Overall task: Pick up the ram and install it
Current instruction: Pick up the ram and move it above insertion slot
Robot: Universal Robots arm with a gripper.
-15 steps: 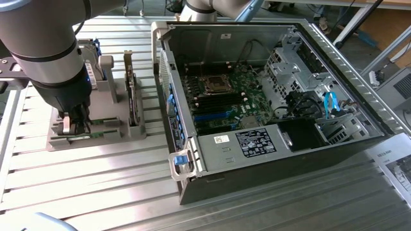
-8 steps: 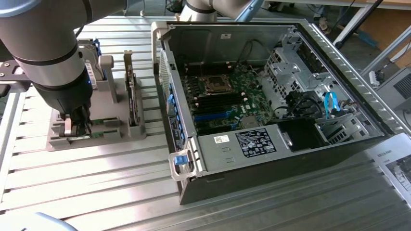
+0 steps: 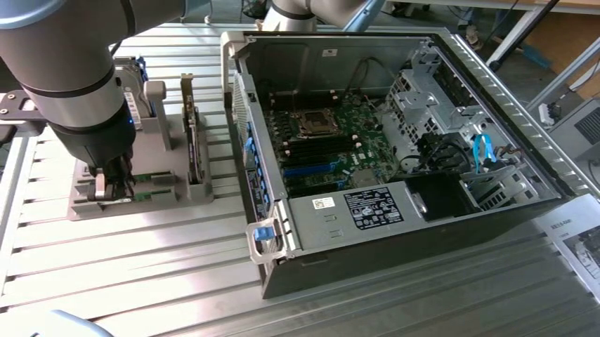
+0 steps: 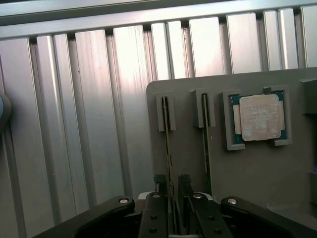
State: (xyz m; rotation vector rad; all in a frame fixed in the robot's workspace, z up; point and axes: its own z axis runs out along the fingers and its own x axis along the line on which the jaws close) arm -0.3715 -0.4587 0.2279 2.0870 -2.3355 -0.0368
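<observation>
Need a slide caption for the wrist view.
Open gripper straddling one ram stick in the gray holder, processor alongside.

the ribbed table [image 4: 99, 124] is seen in pale silver, striped with darker grooves. the holder tray [image 4: 257, 173] is coloured flat grey. the processor chip [image 4: 258, 117] is topped in dull silver and edged in green. the ram [image 4: 169, 144] is shown edge-on as a dark, greenish line. the gripper [image 4: 172, 183] is finished in black. inside the dark computer case [image 3: 394, 274], a green motherboard [image 3: 361, 116] is marked by blue slots [image 3: 305, 170].
</observation>
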